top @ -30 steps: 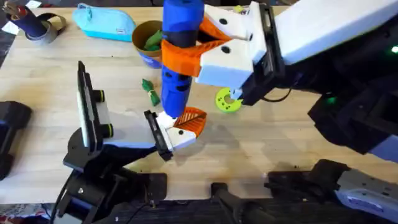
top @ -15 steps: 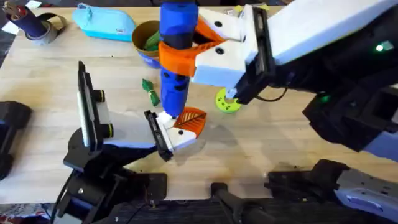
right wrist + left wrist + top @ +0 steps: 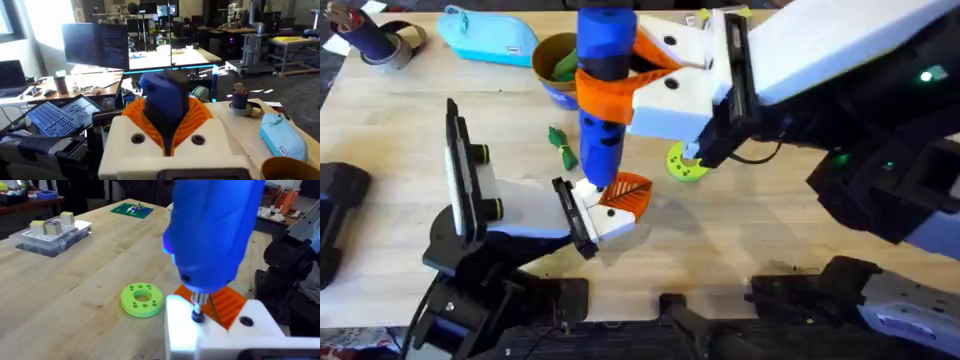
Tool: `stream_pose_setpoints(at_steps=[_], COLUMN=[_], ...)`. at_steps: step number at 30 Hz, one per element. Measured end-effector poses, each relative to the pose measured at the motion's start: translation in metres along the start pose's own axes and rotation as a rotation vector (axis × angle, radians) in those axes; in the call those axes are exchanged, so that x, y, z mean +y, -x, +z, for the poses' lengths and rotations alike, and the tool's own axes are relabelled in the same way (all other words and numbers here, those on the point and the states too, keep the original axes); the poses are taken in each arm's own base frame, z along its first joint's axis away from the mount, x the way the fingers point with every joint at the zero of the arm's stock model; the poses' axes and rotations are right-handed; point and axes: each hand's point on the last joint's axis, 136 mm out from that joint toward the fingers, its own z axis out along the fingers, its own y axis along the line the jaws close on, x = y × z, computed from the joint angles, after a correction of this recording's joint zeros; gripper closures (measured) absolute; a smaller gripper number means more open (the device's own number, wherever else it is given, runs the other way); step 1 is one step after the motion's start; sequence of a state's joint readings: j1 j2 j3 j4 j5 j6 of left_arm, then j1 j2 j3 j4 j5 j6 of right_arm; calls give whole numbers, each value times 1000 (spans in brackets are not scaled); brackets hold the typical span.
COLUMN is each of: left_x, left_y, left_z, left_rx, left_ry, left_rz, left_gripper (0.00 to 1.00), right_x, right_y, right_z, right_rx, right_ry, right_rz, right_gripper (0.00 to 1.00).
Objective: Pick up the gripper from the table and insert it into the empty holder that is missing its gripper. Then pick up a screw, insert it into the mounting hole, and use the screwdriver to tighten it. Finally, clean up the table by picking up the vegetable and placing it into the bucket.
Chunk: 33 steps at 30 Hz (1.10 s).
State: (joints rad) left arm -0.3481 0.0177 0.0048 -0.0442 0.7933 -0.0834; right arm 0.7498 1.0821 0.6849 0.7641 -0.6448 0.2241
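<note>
1. The right gripper (image 3: pixel 610 85), with smooth orange jaws on a white housing, is clenched around the blue screwdriver (image 3: pixel 605 90) and holds it upright above the middle of the wooden table (image 3: pixel 740 230).
2. The screwdriver's thin metal bit (image 3: pixel 198 307) points down and meets the top of the white holder (image 3: pixel 595 215), just beside a dark hole in that block.
3. The small orange ribbed gripper (image 3: pixel 628 192) sits in the holder, its lattice face showing beside the screwdriver's lower end.
4. The holder has a black end plate and tips a white arm that lies toward the table's near left edge.
5. The left gripper is clenched.
6. A dark green pod-like vegetable (image 3: pixel 561 143) lies on the table, near the screwdriver and on its left.
7. The yellow-orange bucket (image 3: pixel 552 62) with a blue band stands near the far edge, with something green inside.
8. A lime-green disc with holes (image 3: pixel 686 163) lies flat on the table, right of the holder.
9. A light blue zipped pouch (image 3: pixel 488 35) rests by the far edge, left of the bucket.
</note>
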Motion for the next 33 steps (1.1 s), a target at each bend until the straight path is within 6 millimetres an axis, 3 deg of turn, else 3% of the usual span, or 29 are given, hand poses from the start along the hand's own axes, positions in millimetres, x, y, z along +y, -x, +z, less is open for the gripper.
stream_pose_setpoints(at_steps=[33], left_x=[-4], left_y=[-3], left_z=[0], left_rx=[10], left_ry=[-26], left_rz=[-12], left_gripper=[991], right_x=[-1], right_y=[-6], right_z=[-2], right_rx=[31], right_ry=[10], right_rz=[19], right_gripper=[959])
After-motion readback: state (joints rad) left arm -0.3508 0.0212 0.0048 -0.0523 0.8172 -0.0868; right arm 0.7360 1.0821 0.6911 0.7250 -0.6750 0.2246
